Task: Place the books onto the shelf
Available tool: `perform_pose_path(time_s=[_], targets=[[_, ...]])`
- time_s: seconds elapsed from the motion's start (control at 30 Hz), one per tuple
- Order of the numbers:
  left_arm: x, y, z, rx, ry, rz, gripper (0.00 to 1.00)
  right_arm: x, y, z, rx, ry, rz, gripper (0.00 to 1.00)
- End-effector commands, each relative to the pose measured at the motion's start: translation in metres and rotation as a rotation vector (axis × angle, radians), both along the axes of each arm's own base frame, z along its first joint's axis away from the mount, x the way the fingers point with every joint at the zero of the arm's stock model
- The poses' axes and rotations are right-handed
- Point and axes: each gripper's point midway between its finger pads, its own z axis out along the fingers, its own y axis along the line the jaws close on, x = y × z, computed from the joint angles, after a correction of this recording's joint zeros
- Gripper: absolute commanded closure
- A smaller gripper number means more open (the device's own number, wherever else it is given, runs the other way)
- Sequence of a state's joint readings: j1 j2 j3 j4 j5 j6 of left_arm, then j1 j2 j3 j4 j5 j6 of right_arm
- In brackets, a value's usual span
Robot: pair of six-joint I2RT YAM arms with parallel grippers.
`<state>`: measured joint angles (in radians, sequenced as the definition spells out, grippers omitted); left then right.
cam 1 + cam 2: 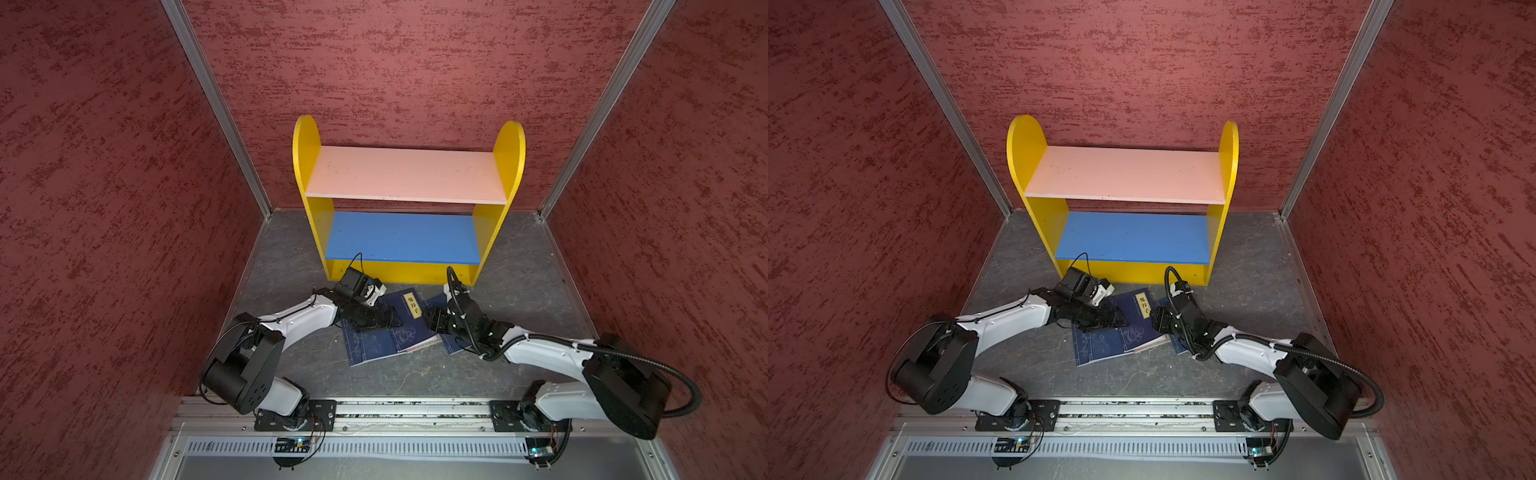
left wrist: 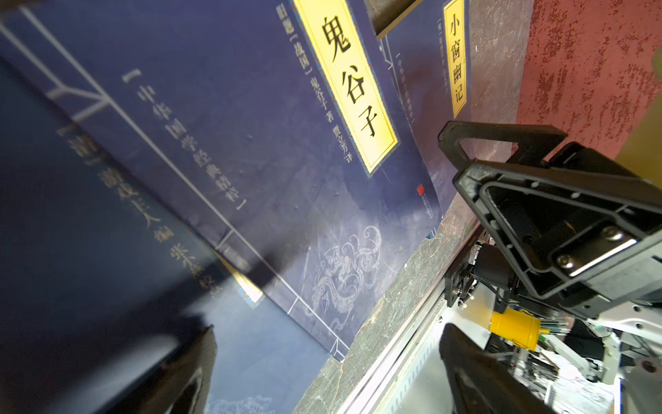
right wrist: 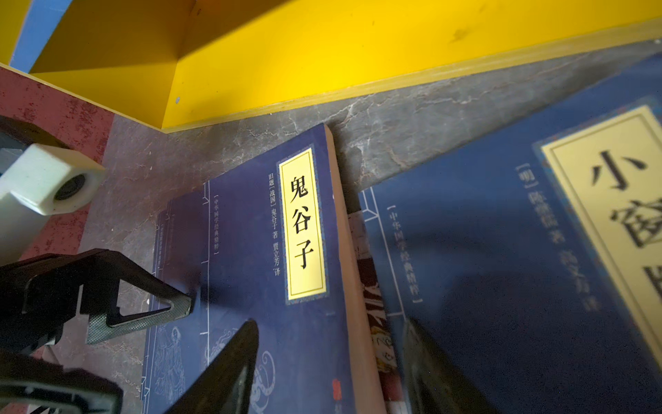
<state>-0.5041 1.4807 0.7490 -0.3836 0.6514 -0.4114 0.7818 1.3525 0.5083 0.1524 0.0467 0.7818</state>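
One yellow shelf point(image 1: 409, 174) stands at twelve o'clock; two arms point(image 1: 291, 318) bend in low from eight and four o'clock over the books point(image 1: 374, 349) at its foot, four I can count: three navy, one illustrated book point(image 3: 374, 308) underneath. The left gripper point(image 2: 326, 337) hangs spread wide over them; the right gripper point(image 3: 329, 326) has its fingers apart astride the top book's point(image 3: 243, 229) edge.

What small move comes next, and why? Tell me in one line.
Probably close the right hand on the free edge of the top book. Its open jaws seem to straddle that edge, the open left hand sits at the spine side, and the shelf holds nothing yet.
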Motion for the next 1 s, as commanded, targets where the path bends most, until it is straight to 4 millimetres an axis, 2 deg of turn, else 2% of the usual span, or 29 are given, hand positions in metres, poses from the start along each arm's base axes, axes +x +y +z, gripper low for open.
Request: perform_pose_path(time_s=[0.0,0.17,0.33,0.37,0.5,0.97], targets=[[-0.003,-0.003,-0.006,-0.012,0.040,-0.001,0.03,0.008,0.012,0.010,0.020,-0.031,0.021,0.35],[-0.006,-0.002,-0.013,-0.011,0.067,0.001,0.02,0.011,0.019,0.005,0.002,-0.018,0.045,0.35],[-0.006,-0.005,-0.010,-0.035,0.074,0.003,0.02,0.010,0.025,0.003,0.008,-0.007,0.067,0.35],[-0.005,-0.006,-0.010,-0.036,0.074,0.003,0.02,0.008,0.025,-0.007,-0.004,0.014,0.072,0.36],[-0.003,-0.005,-0.012,-0.035,0.079,0.013,0.02,0.005,0.031,-0.012,0.005,0.031,0.092,0.36],[0.007,-0.008,-0.001,-0.082,0.072,0.035,0.07,-0.008,0.057,-0.014,0.040,0.070,0.185,0.37]])
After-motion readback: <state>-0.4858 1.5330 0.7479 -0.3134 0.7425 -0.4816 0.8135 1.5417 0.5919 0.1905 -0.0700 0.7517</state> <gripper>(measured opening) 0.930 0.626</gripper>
